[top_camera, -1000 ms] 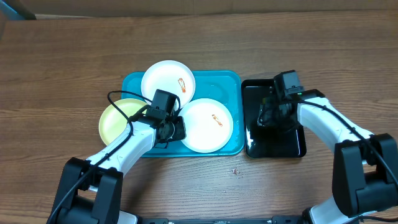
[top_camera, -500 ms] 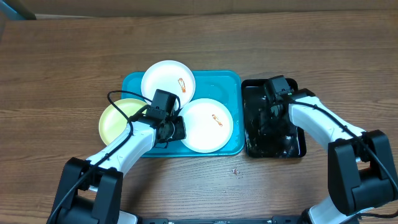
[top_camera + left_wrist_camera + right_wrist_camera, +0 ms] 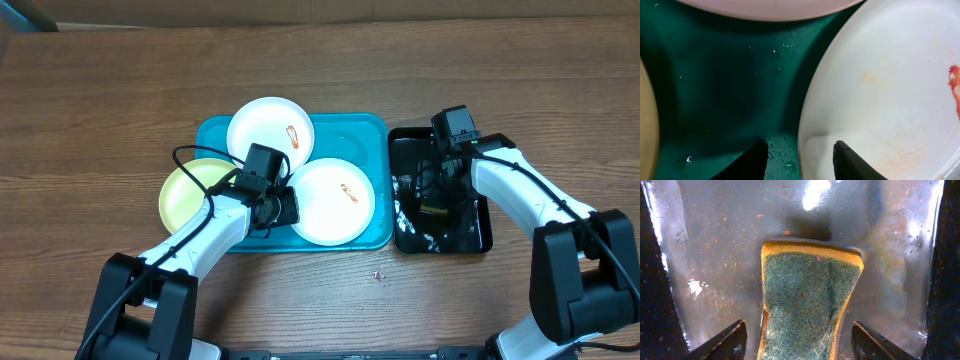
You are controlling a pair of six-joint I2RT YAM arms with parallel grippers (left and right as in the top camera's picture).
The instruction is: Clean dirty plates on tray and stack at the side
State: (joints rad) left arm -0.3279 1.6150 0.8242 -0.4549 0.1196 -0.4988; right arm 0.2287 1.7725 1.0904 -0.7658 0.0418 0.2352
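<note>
The turquoise tray (image 3: 345,128) carries two white plates, each with an orange-red smear: one at the back (image 3: 270,135), one at the front right (image 3: 335,203). A pale yellow-green plate (image 3: 190,190) overlaps the tray's left rim. My left gripper (image 3: 283,207) is open, straddling the left rim of the front white plate (image 3: 890,100); one finger (image 3: 752,160) is over the tray floor (image 3: 715,90), the other over the plate. My right gripper (image 3: 437,188) is open over a green-topped yellow sponge (image 3: 807,295), with a narrow gap at each side.
The sponge (image 3: 433,211) lies in a glossy black tray (image 3: 472,238) right of the turquoise one, wet with pale foam flecks. A few small crumbs (image 3: 378,273) sit on the wooden table (image 3: 100,100) in front of the trays.
My right gripper swung left and forward over the black tray, then came back, narrowing a little; the sponge now shows below it. The left arm and the plates have not moved.
</note>
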